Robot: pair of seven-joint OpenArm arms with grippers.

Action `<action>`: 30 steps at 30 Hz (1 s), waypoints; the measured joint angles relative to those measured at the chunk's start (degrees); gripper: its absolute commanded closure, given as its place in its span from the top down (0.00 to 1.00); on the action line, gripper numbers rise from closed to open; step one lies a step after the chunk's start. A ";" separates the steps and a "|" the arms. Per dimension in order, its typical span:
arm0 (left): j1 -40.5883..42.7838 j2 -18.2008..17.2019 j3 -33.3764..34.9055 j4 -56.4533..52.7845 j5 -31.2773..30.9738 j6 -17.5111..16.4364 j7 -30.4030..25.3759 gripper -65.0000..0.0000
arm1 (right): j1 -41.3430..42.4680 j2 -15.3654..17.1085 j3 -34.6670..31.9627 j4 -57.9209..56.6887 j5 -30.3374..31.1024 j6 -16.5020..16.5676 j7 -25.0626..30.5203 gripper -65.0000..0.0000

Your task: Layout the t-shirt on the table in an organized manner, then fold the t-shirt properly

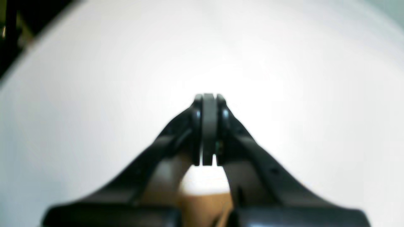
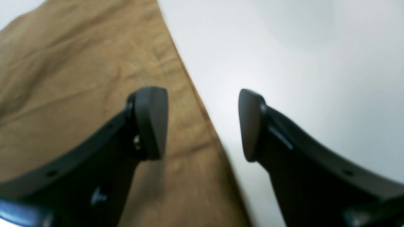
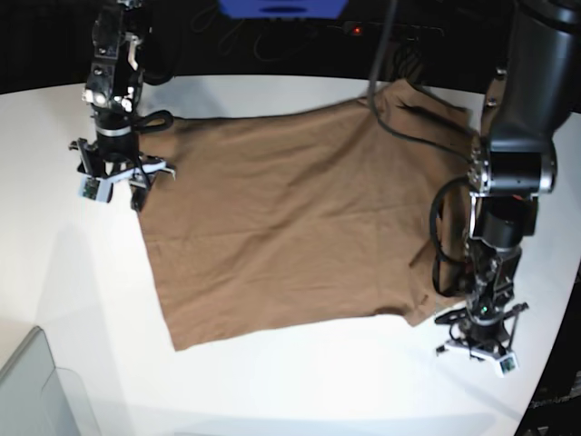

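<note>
Left gripper [image 1: 208, 126], left wrist view: jaws pressed together on nothing, over bare white table [image 1: 284, 63]; a sliver of brown t-shirt [image 1: 205, 208] shows at bottom centre.

Right wrist view: right gripper [image 2: 202, 123] gapes wide, one finger over the t-shirt [image 2: 79, 63] edge, the other over table [image 2: 300, 47].

Base view: t-shirt [image 3: 290, 218] lies spread fairly flat at centre (some wrinkles remain); layout seems nearly done, folding not yet begun. Right gripper [image 3: 118, 173] points down at upper left, left gripper [image 3: 479, 341] at lower right.
</note>
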 measured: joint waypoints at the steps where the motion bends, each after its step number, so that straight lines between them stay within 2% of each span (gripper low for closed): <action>1: -0.90 0.00 0.31 0.04 0.20 -0.09 0.15 0.00 | -0.26 0.42 -0.11 0.00 0.00 0.02 -0.13 0.56; 4: -2.67 -0.04 0.31 -0.02 -0.31 -0.17 1.55 0.00 | 0.07 1.70 -0.26 -0.83 0.00 -0.02 0.15 0.56; 8: -0.96 0.04 0.20 7.65 -3.10 0.04 16.72 0.00 | 0.44 1.55 -0.48 -1.62 0.02 0.00 0.11 0.56; 11: 6.08 -0.42 0.20 21.46 -9.53 -0.09 26.36 0.00 | 0.90 1.40 -0.48 -2.75 0.04 0.02 -0.04 0.56; 12: 9.94 -1.18 0.35 28.15 -12.37 0.55 31.28 0.00 | 1.68 1.40 -0.52 -3.67 0.15 0.02 0.00 0.56; 16: 23.19 -5.29 -0.63 52.15 -20.13 1.16 39.89 0.00 | 5.03 1.68 -0.48 -7.85 -0.15 0.04 0.07 0.56; 19: 31.23 -5.53 -5.51 67.30 -24.17 5.99 41.81 0.00 | 5.68 1.70 -0.68 -8.35 0.00 0.04 -0.09 0.56; 22: 41.57 -5.27 -10.21 78.49 -24.61 9.22 44.02 0.00 | 5.84 2.03 -0.55 -8.09 -0.15 0.04 0.42 0.56; 26: 56.33 -4.07 -14.47 84.94 -24.79 9.68 44.83 0.00 | 6.62 2.60 -2.80 -6.84 -0.15 -0.15 0.63 0.56; 30: 62.10 -1.27 -20.02 84.65 -24.55 9.53 44.17 0.00 | 7.54 1.97 -7.32 -6.05 0.02 0.04 0.52 0.56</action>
